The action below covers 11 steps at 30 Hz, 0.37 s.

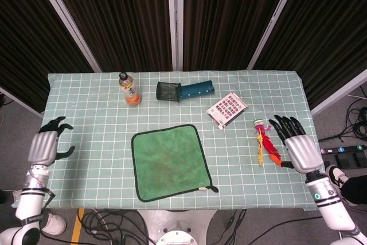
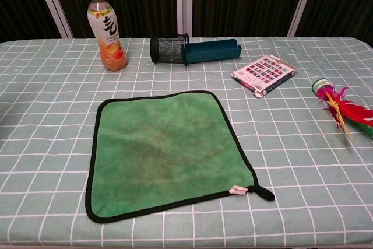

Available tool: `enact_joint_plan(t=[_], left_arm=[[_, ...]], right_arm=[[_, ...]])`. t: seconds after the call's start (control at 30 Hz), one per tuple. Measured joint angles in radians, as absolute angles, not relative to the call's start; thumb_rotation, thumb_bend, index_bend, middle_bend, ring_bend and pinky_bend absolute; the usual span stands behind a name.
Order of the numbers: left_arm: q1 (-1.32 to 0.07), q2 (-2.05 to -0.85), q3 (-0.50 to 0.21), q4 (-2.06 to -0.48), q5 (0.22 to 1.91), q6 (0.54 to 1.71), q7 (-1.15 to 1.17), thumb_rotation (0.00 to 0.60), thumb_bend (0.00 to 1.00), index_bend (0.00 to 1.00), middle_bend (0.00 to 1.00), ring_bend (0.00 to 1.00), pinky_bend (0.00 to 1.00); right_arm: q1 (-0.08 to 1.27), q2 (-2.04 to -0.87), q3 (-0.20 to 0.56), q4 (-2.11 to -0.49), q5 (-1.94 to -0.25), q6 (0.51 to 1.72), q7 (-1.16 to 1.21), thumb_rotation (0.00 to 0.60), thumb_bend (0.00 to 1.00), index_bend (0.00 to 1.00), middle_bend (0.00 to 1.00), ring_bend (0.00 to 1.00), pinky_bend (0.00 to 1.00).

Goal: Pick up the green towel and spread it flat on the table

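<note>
The green towel point(image 1: 169, 162) point(image 2: 165, 151) with black edging lies spread flat on the checked tablecloth, near the front middle of the table. A small white tag and a black loop sit at its front right corner. My left hand point(image 1: 46, 145) hangs off the table's left edge with its fingers apart, holding nothing. My right hand point(image 1: 298, 146) is at the table's right edge, fingers spread and empty. Neither hand touches the towel. The chest view shows no hands.
An orange drink bottle point(image 1: 129, 89) point(image 2: 105, 29) stands at the back left. A black mesh cup point(image 1: 167, 91) and a teal tube point(image 1: 196, 89) lie at the back middle. A patterned packet point(image 1: 227, 109) lies right of centre. A red feathered shuttlecock point(image 1: 264, 141) point(image 2: 341, 107) lies beside the right hand.
</note>
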State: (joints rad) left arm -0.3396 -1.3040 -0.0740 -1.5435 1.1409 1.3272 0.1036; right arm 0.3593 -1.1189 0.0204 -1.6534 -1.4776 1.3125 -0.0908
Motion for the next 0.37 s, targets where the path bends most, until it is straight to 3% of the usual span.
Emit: enact_joint_plan(t=[0.37], left_arm=[[-0.184,-1.252,-0.013,-1.644,1.233,1.528,0.164,0.6,0.27,0.38,0.24,0.16,0.22]], right_arm=[[0.207,-1.113,-0.025,-1.615,-1.545,1.506,-0.046,0.549,0.13,0.0,0.0,0.0,0.0]])
